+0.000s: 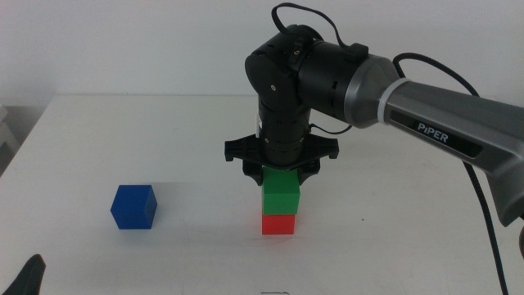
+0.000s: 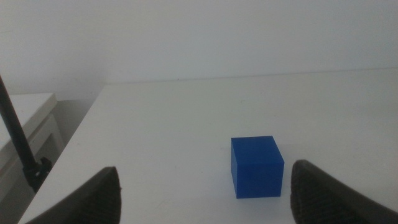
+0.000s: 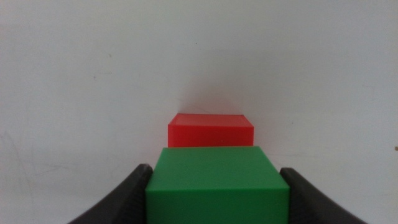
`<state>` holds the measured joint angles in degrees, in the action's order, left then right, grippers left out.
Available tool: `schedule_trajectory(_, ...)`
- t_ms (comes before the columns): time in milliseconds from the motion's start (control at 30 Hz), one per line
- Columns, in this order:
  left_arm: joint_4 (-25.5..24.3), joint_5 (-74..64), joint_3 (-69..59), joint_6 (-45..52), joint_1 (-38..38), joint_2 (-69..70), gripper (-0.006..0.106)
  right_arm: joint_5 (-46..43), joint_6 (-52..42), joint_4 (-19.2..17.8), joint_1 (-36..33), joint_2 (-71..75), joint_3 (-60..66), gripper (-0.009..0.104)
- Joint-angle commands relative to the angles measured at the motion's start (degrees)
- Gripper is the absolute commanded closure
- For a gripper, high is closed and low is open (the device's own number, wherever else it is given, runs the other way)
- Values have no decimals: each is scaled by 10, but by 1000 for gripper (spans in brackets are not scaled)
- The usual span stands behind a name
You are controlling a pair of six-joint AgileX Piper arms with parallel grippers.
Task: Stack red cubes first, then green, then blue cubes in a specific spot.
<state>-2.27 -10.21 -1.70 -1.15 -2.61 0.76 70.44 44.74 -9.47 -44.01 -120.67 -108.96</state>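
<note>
A plain white worktop [image 1: 188,139] fills the scene. Just right of its centre the green cube [image 1: 281,193] sits on the red cube [image 1: 278,223], with the right gripper [image 1: 281,168] directly above, its jaws closed against the green cube's two sides. The blue cube [image 1: 133,206] lies well apart at nine o'clock. The left gripper [image 2: 202,193] hovers near it, jaws spread wide and holding nothing.

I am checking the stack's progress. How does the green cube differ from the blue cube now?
The green cube sits on the red cube; the blue cube rests on the white table. The right gripper brackets the green cube; the blue cube stands apart, ahead of the open left gripper. Both look equal in size.
</note>
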Motion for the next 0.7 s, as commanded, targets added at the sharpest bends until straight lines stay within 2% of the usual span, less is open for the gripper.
schedule_trajectory(0,4,47,2,-1,-2,11,7,8,3,-18,0,34,-19,96)
schedule_trajectory(300,4,47,2,-1,-2,11,7,-1,-7,-32,0,13,-20,96)
schedule_trajectory(667,4,47,2,-1,-2,11,7,-27,-8,-32,0,9,-20,96)
